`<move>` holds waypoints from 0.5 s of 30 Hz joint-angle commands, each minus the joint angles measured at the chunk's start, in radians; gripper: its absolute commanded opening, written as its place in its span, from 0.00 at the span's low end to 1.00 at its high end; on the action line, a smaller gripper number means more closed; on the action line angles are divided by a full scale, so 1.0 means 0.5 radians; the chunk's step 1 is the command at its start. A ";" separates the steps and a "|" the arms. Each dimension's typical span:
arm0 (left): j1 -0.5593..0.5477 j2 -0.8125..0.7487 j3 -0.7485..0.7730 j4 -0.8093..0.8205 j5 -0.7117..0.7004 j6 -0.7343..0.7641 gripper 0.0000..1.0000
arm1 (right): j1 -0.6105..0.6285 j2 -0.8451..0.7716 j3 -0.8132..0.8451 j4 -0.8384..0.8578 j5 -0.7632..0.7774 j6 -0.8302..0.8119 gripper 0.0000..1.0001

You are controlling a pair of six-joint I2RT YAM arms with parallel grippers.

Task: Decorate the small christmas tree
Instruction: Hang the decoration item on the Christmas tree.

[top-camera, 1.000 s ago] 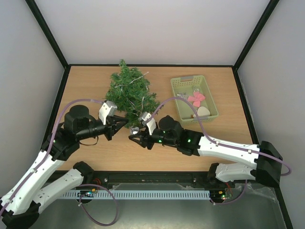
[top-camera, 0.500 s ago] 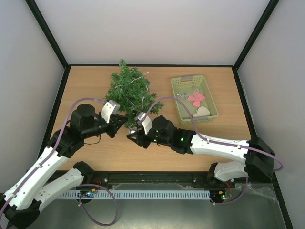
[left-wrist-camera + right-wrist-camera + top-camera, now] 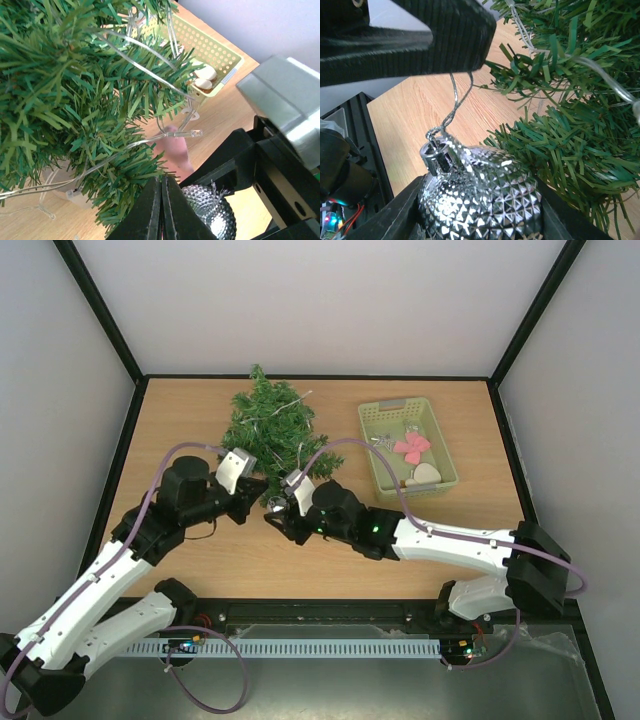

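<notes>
One strand of clear lights (image 3: 150,52) is all that dresses the small christmas tree (image 3: 272,430), which stands on the surface (image 3: 180,420) near the basket (image 3: 395,405) (more ornaments wait inside). The right claw (image 3: 276,521), partly apart, clamps a silver bauble (image 3: 480,192) by the lowest branches. The left claw (image 3: 261,491) is pinched together, seemingly on its thread loop (image 3: 454,102).
</notes>
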 commanded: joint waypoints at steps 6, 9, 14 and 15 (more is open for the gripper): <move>0.005 0.028 -0.029 0.136 -0.024 0.029 0.02 | 0.009 0.030 0.045 -0.022 0.100 0.010 0.37; 0.005 0.052 -0.030 0.137 -0.032 0.035 0.02 | 0.010 0.027 0.045 -0.022 0.123 0.009 0.38; 0.004 0.067 -0.033 0.146 -0.061 0.048 0.02 | 0.009 0.036 0.056 -0.021 0.142 0.002 0.38; 0.004 0.067 -0.032 0.149 -0.067 0.050 0.02 | 0.009 0.040 0.059 -0.026 0.148 0.000 0.38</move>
